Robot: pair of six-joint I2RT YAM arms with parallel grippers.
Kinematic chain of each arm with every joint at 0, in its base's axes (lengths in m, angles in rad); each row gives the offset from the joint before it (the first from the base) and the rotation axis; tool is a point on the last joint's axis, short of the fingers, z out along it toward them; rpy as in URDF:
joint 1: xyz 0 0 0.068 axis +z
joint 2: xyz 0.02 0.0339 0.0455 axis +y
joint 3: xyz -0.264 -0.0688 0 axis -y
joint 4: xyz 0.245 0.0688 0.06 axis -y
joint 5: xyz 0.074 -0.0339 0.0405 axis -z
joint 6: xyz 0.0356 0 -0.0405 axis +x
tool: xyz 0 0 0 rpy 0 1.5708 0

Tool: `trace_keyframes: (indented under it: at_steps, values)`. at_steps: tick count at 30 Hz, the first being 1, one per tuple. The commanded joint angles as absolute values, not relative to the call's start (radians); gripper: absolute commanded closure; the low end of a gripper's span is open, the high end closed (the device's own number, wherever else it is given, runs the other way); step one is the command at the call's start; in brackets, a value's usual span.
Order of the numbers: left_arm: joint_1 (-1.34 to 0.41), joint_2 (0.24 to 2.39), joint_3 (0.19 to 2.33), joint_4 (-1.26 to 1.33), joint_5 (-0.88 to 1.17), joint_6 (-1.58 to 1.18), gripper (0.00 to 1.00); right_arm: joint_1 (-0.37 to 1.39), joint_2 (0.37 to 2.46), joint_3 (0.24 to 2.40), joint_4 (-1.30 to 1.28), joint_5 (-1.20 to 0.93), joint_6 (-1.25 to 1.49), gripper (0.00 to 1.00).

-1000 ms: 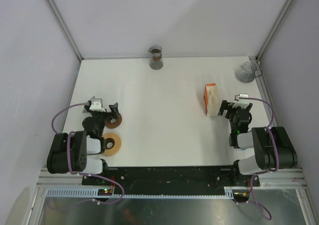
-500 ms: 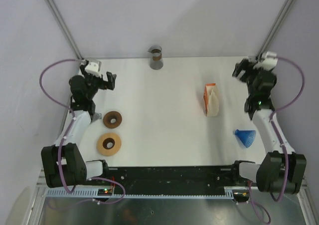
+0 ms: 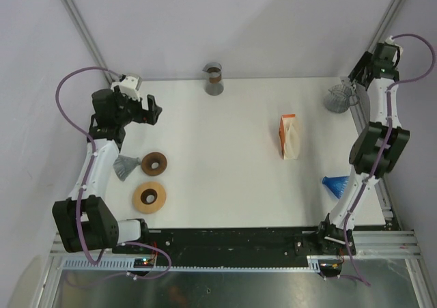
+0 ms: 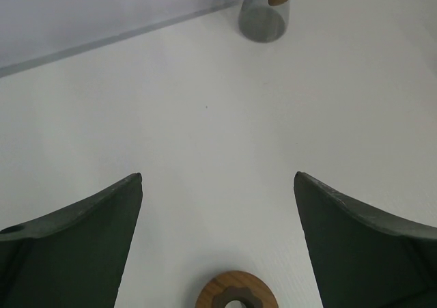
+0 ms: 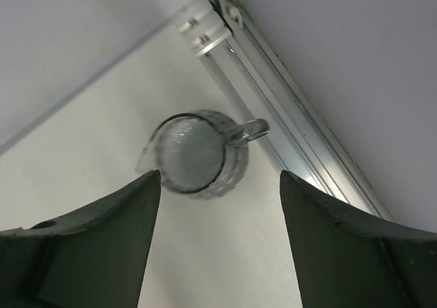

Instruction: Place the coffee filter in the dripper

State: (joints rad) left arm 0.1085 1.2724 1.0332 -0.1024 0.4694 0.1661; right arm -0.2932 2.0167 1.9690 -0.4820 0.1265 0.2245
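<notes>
Overhead view of whole table [image 3: 225, 130], left wrist raised — shares carafe [image 4: 263, 14], right wrist over clear jug [image 5: 194, 154]

What my views cut short
In my left wrist view the wooden ring [image 4: 236, 293] runs off the near edge and the glass carafe [image 4: 263, 11] off the far edge. My left fingers [image 4: 68, 246] are cropped too. Overhead, the filter stack [image 3: 289, 137] is too small to count.

2 drippers [image 3: 336, 98], glass jug, 2 rings [image 3: 149, 196], carafe [image 3: 214, 80], filters [image 3: 290, 137]
</notes>
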Motion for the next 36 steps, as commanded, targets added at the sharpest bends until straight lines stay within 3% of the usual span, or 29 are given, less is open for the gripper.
trace_keyframes:
  at_steps: [1,5,12,24,28,36]
  values:
    - [0.104,1.296,1.107,-0.201,0.473,0.193,0.04,-0.315,2.216,2.281,-0.752,0.144,0.234,0.26]
    - [0.104,1.319,1.126,-0.224,0.474,0.188,0.05,-0.322,2.345,2.399,-0.769,0.124,0.243,0.31]
    - [0.104,1.345,1.132,-0.236,0.461,0.197,0.05,-0.312,2.398,2.332,-0.675,0.045,0.261,0.43]
    - [0.104,1.350,1.141,-0.245,0.446,0.215,0.05,-0.293,2.441,2.308,-0.655,0.097,0.260,0.64]
    - [0.104,1.352,1.141,-0.244,0.453,0.216,0.05,-0.294,2.447,2.313,-0.656,0.153,0.255,0.66]
    - [0.104,1.348,1.147,-0.250,0.460,0.221,0.05,-0.294,2.435,2.318,-0.674,0.155,0.266,0.98]
